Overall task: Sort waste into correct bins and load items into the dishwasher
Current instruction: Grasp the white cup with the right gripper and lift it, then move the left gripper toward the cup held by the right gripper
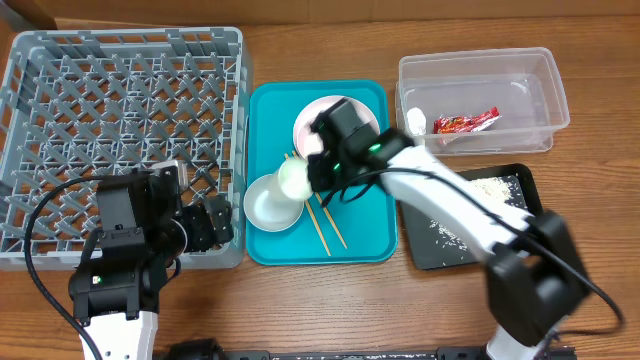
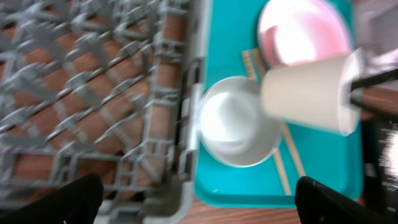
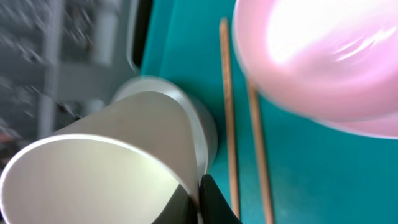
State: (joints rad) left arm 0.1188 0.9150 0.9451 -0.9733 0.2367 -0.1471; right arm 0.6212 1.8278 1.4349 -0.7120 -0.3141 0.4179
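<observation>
Overhead, smooth tapered cup (image 1: 293, 180) tilts over round bowl (image 1: 262, 206).

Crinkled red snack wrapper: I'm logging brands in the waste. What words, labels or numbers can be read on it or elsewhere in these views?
Crinkled red snack wrapper in the deep clear plastic tub: pale print shows, too small to read.
Elsewhere: no words, numbers or signs visible in any view.
</observation>
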